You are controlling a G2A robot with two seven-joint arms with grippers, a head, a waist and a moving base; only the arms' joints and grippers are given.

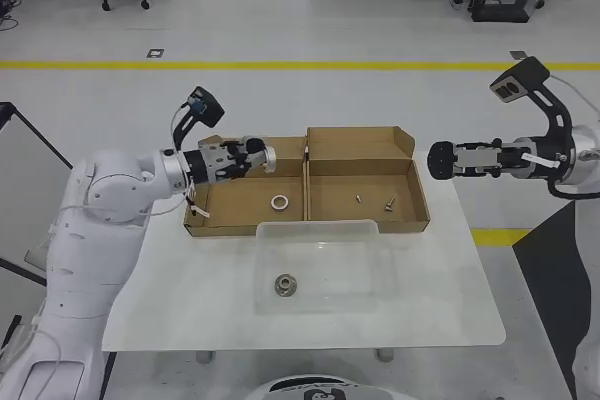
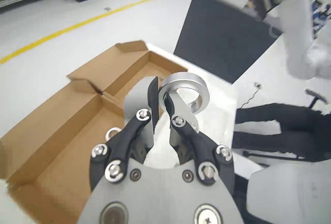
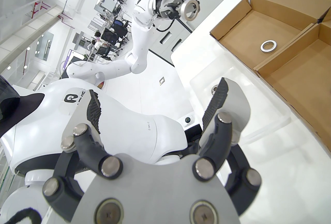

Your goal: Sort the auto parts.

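Shaft collar (image 2: 199, 95), silver, with a small hole in its side wall, is pinched by its rim in the left gripper (image 2: 160, 98); one finger is inside the bore, the other outside. In the top view this collar (image 1: 268, 156) is in the air over the far part of the left cardboard box (image 1: 230, 210). A second metal ring (image 1: 278, 202) lies flat on that box's floor. The right cardboard box (image 1: 335, 205), touching the left one, holds two small screws (image 1: 358, 197) (image 1: 390, 204), apart from each other. A clear plastic tray (image 1: 320, 228) sits just in front of the boxes on the white table (image 1: 450, 290), with one flanged metal part (image 1: 285, 286) inside. The right gripper (image 3: 157, 90) has its jaws spread wide, holds nothing, and hangs beyond the table's right edge.
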